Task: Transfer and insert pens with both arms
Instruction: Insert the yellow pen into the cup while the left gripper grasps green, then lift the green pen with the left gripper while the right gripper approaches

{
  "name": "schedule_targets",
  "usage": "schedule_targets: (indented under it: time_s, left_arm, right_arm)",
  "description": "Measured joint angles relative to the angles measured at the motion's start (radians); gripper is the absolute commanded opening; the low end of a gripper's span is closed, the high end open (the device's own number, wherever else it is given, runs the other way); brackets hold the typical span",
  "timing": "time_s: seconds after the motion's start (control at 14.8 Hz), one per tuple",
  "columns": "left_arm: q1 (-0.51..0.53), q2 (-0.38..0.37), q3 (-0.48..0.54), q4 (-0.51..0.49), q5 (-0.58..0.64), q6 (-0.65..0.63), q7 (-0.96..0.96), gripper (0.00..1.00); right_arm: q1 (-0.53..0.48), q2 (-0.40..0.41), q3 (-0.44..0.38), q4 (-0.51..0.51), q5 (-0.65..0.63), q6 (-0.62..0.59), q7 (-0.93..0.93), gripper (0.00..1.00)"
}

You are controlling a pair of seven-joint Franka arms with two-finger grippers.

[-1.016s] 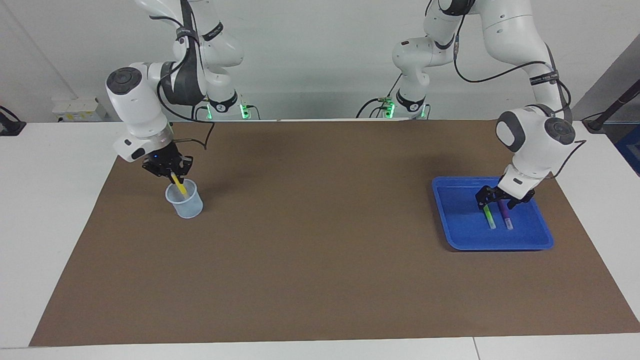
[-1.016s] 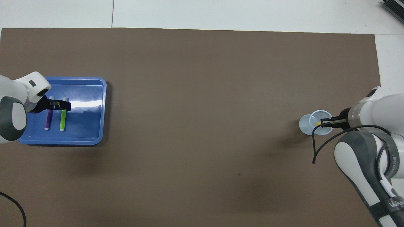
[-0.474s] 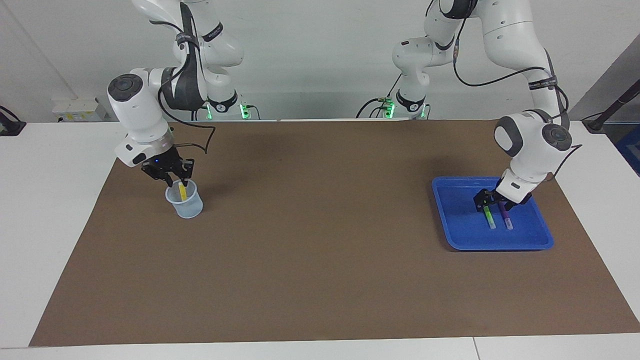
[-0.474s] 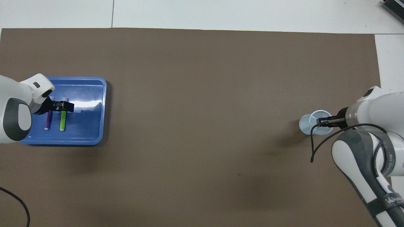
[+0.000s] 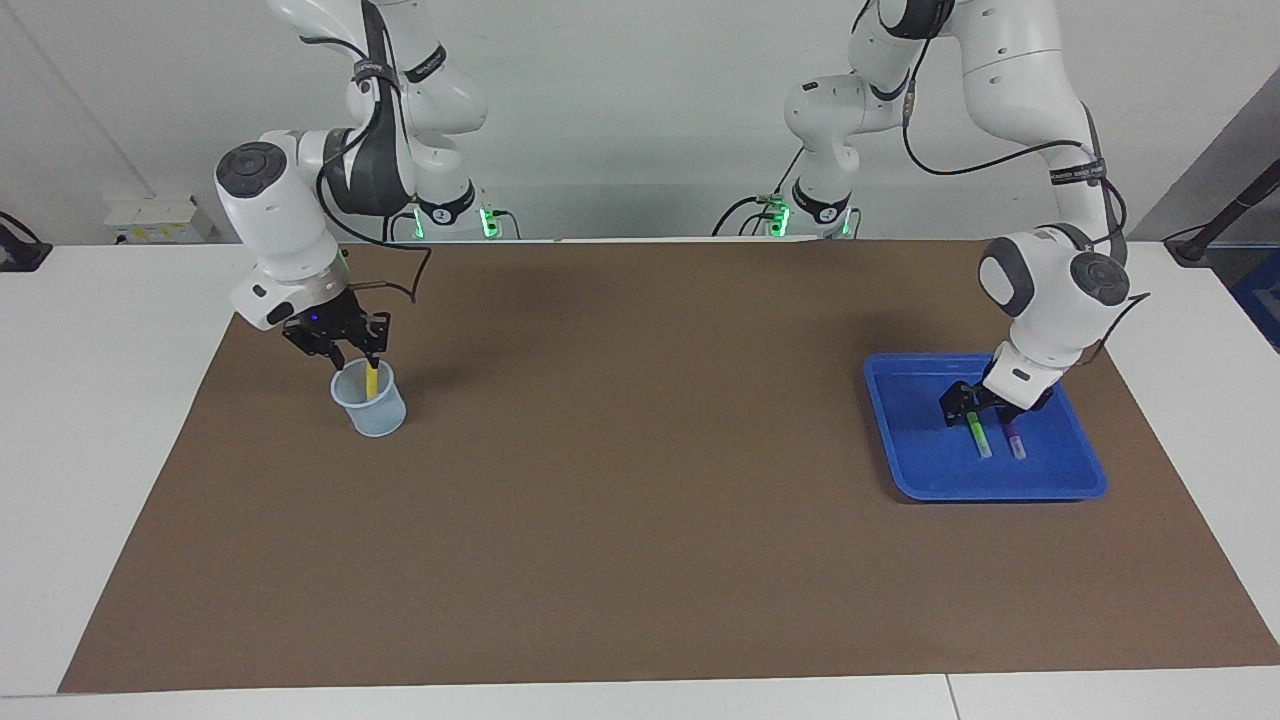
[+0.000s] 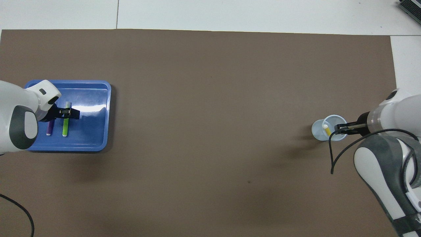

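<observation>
We see a white table [image 5: 90, 420] whose middle is covered by a wide brown mat [image 5: 640, 500]; most of that mat lies bare between the two working ends. Both large arms are cut off: the facing view loses their upper links at the top edge, and the overhead view shows only their forearms entering from the sides.

Toward the left arm's end sits a blue tray [image 5: 900, 440], close to the mat's edge there. The left gripper [image 5: 978, 410] is low over the green pen [image 6: 65, 126], near the middle of it. Its fingers stand on either side of the pen, but they have not yet closed on it. The gripper body hides part of that pen in both views. The purple pen [image 6: 50, 127] lies just beside the green one, parallel to it, partly covered by the wrist.

Toward the right arm's end stands a pale translucent cup [image 5: 372, 408], well apart from the tray. The yellow pen [image 6: 327, 130] stands tilted inside it, white cap visible from above. The right gripper [image 5: 348, 348] hangs just over the cup's rim with its fingers apart, holding nothing; a loose black cable [image 6: 335, 154] loops from its wrist.
</observation>
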Motion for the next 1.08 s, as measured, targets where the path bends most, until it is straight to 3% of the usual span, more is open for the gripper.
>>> schedule_targets:
  time_s: [0.2,0.34,0.47,0.61,0.68,1.08]
  left_arm:
    - [0.0,0.004,0.0,0.0,0.0,0.0,0.0,0.69]
    - [0.0,0.005,0.0,0.0,0.0,0.0,0.0,0.53]
    - [0.0,0.005,0.0,0.0,0.0,0.001,-0.001,0.34]
    - [0.0,0.004,-0.002,0.001,0.0,0.001,-0.002,0.08]
    - [0.0,0.003,-0.003,0.001,0.0,0.0,-0.003,0.0]
    - [0.0,0.003,-0.004,0.036,0.0,-0.071,-0.037,0.0]
  right_arm:
    - [0.001,-0.012,0.004,0.026,0.0,-0.044,0.0,0.49]
    - [0.002,-0.016,0.019,0.04,0.032,-0.066,0.001,0.49]
    - [0.003,-0.02,0.037,0.056,0.097,-0.085,0.001,0.64]
    - [0.004,-0.023,0.059,0.072,0.162,-0.091,0.001,0.64]
    - [0.005,-0.023,0.073,0.078,0.189,-0.091,0.001,0.64]
    - [0.01,-0.023,0.12,0.098,0.411,-0.091,-0.055,0.65]
